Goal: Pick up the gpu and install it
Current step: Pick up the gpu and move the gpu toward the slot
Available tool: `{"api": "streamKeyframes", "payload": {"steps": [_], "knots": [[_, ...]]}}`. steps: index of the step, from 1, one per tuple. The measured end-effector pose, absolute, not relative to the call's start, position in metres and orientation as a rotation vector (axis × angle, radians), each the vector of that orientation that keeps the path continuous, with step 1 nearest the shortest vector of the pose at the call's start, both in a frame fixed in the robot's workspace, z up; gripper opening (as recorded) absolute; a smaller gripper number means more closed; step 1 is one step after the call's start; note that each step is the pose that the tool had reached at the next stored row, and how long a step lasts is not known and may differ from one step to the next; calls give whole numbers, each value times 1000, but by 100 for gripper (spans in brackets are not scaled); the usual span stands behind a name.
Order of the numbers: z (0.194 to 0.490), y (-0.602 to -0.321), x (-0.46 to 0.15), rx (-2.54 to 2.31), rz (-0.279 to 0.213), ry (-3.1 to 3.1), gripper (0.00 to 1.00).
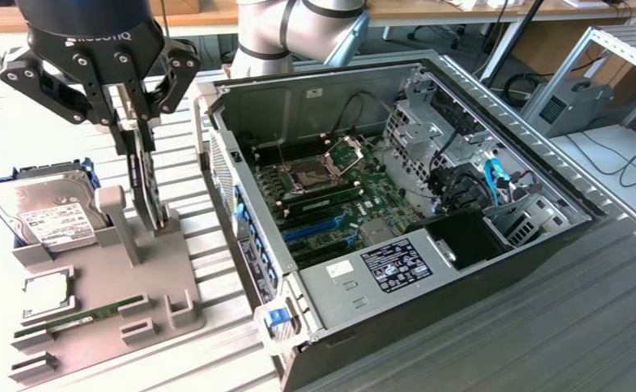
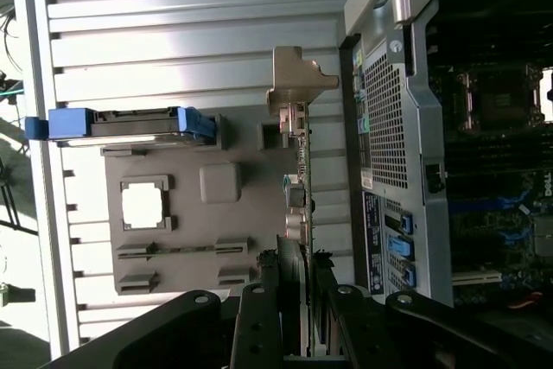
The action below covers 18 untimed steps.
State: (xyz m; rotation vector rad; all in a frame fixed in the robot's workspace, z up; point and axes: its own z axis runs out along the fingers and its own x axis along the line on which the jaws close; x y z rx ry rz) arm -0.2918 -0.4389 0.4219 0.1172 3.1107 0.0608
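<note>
Ribbed metal surface (image 1: 579, 310), seen from alongside. An open computer case (image 1: 340, 286) lies on it. At the exterior view's left sits a grey fixture (image 1: 111, 294). The tool (image 1: 135, 122) hangs over the fixture, fingers drawn narrow onto both faces of the gpu (image 1: 148, 188). The gpu stands on edge, seated in the fixture, beside the case.

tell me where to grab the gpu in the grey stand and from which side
Take the gpu by its top edge, coming straight down and pinching across its two flat faces. It stands upright on edge in the grey stand, with a post close beside it, so the top is the free part. The gripper hangs right over it.
</note>
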Motion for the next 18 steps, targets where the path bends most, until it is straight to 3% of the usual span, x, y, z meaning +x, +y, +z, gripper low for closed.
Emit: {"api": "streamKeyframes", "payload": {"steps": [12,18], "knots": [[440,-439,-291,115,61,3111,27],[440,-439,-252,115,61,3111,27]]}}
